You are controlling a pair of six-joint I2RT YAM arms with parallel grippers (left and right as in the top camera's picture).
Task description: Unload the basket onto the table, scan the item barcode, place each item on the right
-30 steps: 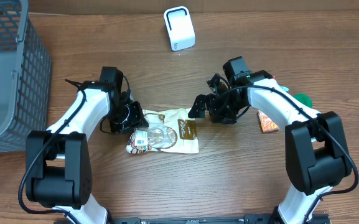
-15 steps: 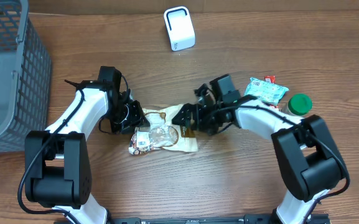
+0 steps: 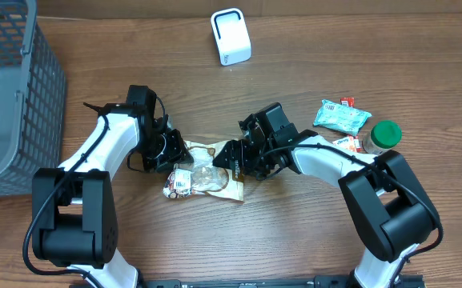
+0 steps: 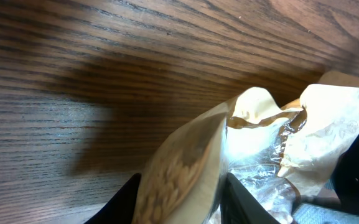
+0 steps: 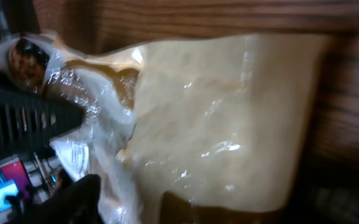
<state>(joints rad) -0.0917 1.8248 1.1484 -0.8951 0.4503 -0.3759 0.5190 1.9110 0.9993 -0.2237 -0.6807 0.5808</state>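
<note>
Snack pouch, middle of the counter, is pinched at one end by the left hand, likely steadying it for the right hand, grip unclear.

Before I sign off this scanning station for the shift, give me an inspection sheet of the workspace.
surface: wooden table, brown grain
job's things: snack pouch crumpled mid-table; white scanner upright at the far edge
clutter: green-white packet, green-lidded jar and orange packet on the right
grippers: left gripper jaws shut on the pouch's left end; right gripper jaws apart at its right end
cables: nothing seen loose on the table
surroundings: grey basket at the left
</note>
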